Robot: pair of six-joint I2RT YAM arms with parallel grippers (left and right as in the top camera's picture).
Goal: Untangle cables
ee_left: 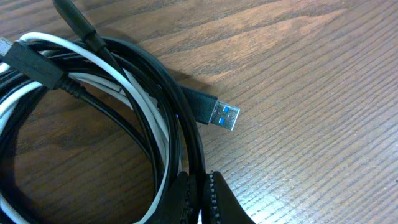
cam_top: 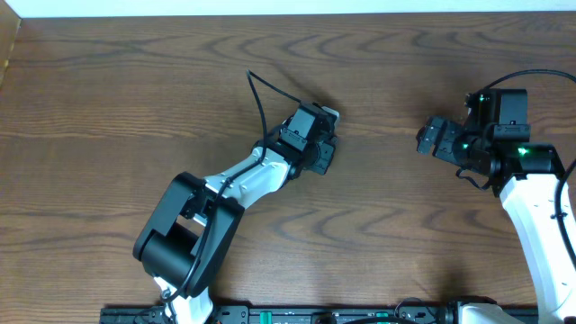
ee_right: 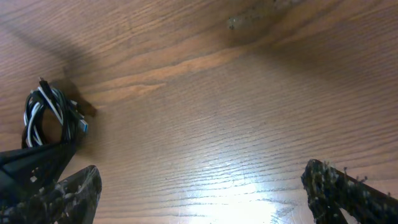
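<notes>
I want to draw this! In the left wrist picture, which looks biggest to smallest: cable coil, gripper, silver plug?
1. Cable coil, filling the left half.
2. Left gripper, at the bottom edge.
3. Silver plug.
The gripper is nearest the camera, so two and three are unsure.

Uneven light throughout. A white glare patch sits on the table point(ee_right: 249, 199) between the right gripper's point(ee_right: 202, 186) blurred fingers point(ee_right: 348, 190); beyond its left finger the cables point(ee_right: 46, 118) lie dim, shadowed.
</notes>
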